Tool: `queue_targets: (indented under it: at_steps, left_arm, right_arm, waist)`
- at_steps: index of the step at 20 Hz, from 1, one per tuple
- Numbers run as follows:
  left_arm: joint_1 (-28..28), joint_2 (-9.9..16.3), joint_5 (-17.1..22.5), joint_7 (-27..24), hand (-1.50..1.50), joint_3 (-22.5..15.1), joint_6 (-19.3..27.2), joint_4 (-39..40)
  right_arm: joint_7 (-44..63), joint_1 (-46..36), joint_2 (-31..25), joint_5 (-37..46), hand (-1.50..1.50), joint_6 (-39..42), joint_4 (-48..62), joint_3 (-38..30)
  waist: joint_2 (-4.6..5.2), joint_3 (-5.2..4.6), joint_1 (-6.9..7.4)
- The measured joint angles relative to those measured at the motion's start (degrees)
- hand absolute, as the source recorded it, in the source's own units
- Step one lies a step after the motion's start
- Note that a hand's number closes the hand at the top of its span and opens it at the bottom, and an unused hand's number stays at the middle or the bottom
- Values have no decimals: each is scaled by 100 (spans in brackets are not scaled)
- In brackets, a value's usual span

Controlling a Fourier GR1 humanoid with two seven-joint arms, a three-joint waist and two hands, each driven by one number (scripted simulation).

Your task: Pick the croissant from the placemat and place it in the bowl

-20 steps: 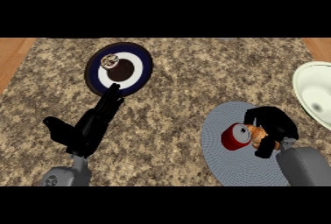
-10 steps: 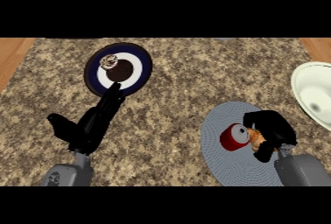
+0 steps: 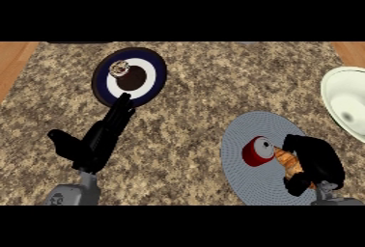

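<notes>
Right hand (image 3: 314,161) curls round the croissant (image 3: 287,159) on the grey placemat (image 3: 246,183); it should lift straight up, clear the red can (image 3: 254,151), then carry to the bowl (image 3: 349,103). Left hand (image 3: 96,140) rests spread.

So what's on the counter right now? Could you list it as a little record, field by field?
counter top: speckled stone
placemat: round, grey, lower right
croissant: on the placemat, right hand curled round it
red object: on the placemat, beside the croissant
bowl: white, right edge
plate: dark blue and white, upper left
left hand: open, fingers straight, pointing toward the plate
</notes>
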Motion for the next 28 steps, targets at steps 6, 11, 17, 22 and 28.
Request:
queue_targets:
  at_steps: [6,11,17,22,28]
  left_arm:
    - [-87,53,77,82,0,104,-56,72]
    - [-3,-1,27,127,0,27,-7,-92]
    - [19,-21,-17,-10,0,20,-59,32]
    - [-72,-107,-89,95,0,-50,25,-8]
    - [69,-49,-39,-2,0,10,-106,-55]
  right_arm:
    - [658,470,142,-31,150,404,-1838,-25]
    - [1174,429,136,-42,150,885,-3321,-191]
    - [1818,-401,12,-276,150,1938,-4255,-784]
    - [1945,-1258,-26,-444,150,2386,-4155,-1422]
    - [1506,-1640,-320,-805,150,1964,-3421,-2191]
  waist:
    - [5,12,-30]
    - [3,15,-21]
    - [16,14,19]
    - [22,17,37]
    - [29,21,58]
